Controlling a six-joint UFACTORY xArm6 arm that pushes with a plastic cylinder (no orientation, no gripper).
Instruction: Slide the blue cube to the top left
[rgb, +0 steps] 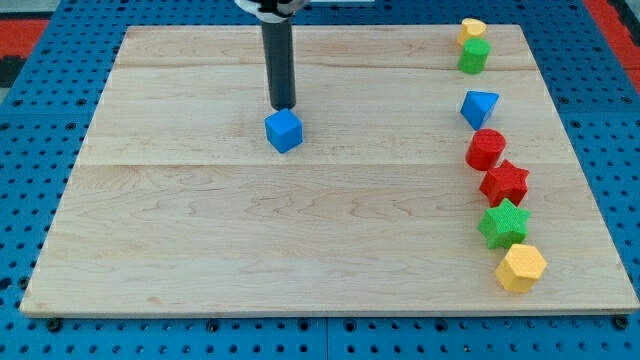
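Note:
The blue cube sits on the wooden board, a little left of the board's middle and in its upper half. My tip stands just above the cube in the view, at its top edge, touching or almost touching it. The dark rod rises from there to the view's top.
Along the board's right side runs a column of blocks: a yellow block, a green block, a blue triangular block, a red cylinder, a red star, a green star, a yellow hexagon.

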